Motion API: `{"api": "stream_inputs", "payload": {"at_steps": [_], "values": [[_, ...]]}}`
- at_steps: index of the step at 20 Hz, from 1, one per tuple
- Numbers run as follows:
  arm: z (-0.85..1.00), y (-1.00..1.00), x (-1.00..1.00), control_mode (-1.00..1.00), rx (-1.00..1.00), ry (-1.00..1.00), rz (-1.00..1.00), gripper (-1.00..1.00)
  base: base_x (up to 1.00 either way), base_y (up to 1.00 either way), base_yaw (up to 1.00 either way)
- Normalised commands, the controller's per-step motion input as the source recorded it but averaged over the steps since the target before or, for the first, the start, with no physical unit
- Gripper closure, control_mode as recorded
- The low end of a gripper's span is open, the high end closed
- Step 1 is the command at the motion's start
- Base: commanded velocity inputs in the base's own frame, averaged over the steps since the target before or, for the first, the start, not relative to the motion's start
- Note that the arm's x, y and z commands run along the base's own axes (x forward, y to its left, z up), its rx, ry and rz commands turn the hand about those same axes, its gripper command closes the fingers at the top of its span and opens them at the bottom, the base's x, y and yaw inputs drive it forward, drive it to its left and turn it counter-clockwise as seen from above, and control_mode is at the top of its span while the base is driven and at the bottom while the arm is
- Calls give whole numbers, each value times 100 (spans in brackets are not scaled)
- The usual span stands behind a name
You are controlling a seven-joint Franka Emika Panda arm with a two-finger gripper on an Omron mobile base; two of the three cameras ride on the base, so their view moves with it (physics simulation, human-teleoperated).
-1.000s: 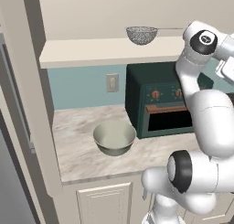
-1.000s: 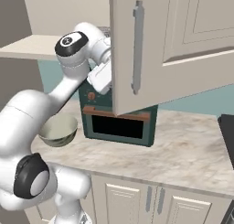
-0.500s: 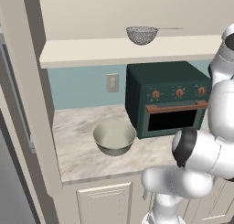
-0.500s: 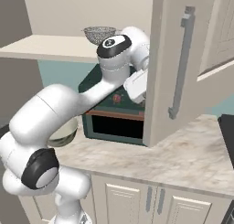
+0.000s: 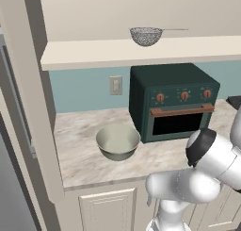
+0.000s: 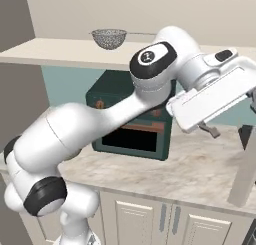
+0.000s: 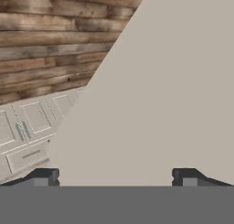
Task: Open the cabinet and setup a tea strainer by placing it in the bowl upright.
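Gripper (image 7: 115, 175) stood wide apart, holding nothing, its tips at the bottom edge of the hand view before a plain beige panel, probably the cabinet (image 7: 173, 90) door; which part could not be told. Arm reached far right, hand cut off at the frame edge. Tea strainer (image 5: 146, 36) sat on the open shelf (image 5: 94, 53). Bowl (image 5: 117, 141) on the counter (image 5: 75, 154) was empty, beside the green oven (image 5: 174, 100).

Dark green toaster oven (image 5: 176, 100) on marble counter (image 5: 80, 150), right of wall outlet (image 5: 115, 85).
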Motion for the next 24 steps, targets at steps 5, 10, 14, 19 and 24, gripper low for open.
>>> {"api": "stream_inputs", "payload": {"at_steps": [5,10,14,19,24], "values": [[0,-37,-27,-100,0,0,22,-100,0,0,0],[0,-32,0,-100,2,-7,19,-100,0,0,0],[0,53,-9,-100,6,-16,27,-100,0,0,0],[0,100,-2,-100,0,-16,26,-100,0,0,0],[-1,100,0,-100,0,-18,23,-100,0,0,0]]}}
